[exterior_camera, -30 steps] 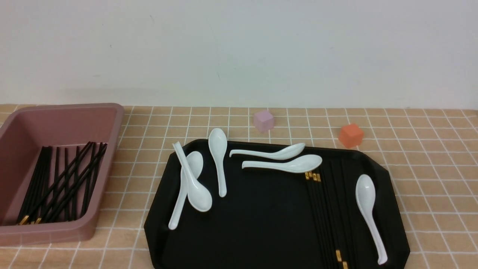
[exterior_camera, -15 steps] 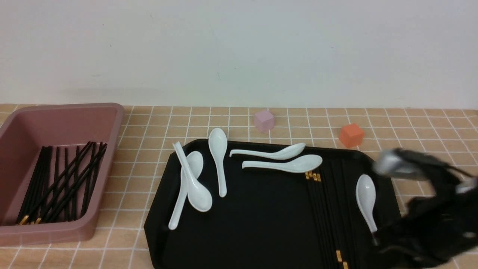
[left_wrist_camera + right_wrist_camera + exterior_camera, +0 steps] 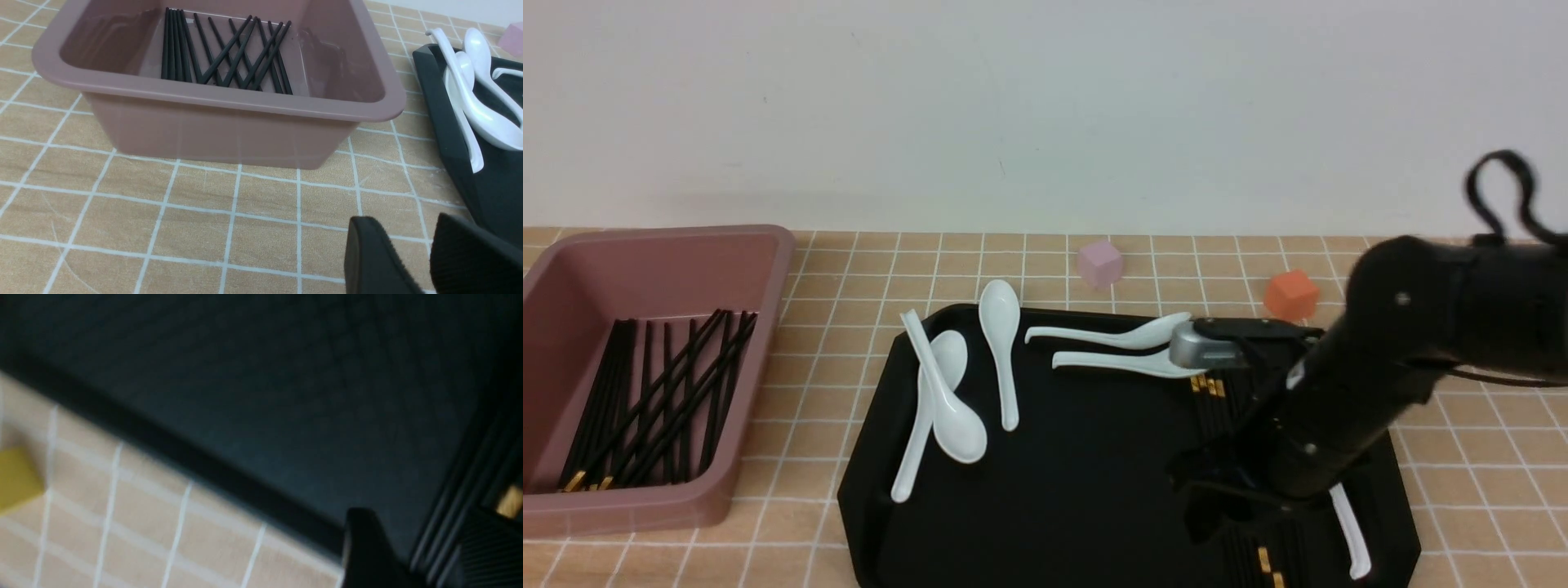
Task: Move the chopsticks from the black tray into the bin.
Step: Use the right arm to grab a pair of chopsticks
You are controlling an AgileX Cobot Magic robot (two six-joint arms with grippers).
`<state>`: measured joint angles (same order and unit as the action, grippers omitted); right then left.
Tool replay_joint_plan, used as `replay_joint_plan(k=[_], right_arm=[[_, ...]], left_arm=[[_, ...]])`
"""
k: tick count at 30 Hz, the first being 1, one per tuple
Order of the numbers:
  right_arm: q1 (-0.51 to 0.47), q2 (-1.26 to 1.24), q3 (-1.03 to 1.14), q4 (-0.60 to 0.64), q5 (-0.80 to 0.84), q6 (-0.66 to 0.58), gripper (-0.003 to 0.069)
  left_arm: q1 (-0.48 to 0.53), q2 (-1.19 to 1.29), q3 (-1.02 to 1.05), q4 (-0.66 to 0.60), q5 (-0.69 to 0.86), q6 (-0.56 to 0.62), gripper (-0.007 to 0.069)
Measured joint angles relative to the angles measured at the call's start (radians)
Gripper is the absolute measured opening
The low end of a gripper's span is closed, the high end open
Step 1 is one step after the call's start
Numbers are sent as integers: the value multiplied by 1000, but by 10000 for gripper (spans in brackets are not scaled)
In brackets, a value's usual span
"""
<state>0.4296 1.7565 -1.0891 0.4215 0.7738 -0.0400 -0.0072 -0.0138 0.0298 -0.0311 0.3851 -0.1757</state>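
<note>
Several black chopsticks with gold bands lie side by side on the right part of the black tray. My right gripper hovers low over them near the tray's front edge. In the blurred right wrist view its fingers stand open astride the chopsticks, holding nothing. Several more chopsticks lie inside the pink bin at the left. My left gripper is open and empty over the tiled table, between the bin and the tray.
Several white spoons lie on the tray; one is partly under my right arm. A pink cube and an orange cube sit behind the tray. A yellow block sits on the table off the tray's front edge.
My right arm has swung in from the right, out of view a second ago, to above the tray's chopsticks. Bin, spoons and chopsticks have not moved.
</note>
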Motion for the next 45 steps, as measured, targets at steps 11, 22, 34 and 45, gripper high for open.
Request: replay_joint_plan(k=[11, 22, 34, 45], right_arm=[[0, 105, -22, -75, -29, 46, 401], [0, 128, -38, -59, -31, 52, 400], [4, 150, -91, -40, 7, 52, 400], [12, 154, -131, -94, 94, 56, 400]], left_arm=[[0, 0, 0, 0, 0, 0, 239], [0, 0, 0, 0, 0, 0, 239], [0, 0, 0, 0, 0, 0, 239], [0, 0, 0, 0, 0, 0, 239]])
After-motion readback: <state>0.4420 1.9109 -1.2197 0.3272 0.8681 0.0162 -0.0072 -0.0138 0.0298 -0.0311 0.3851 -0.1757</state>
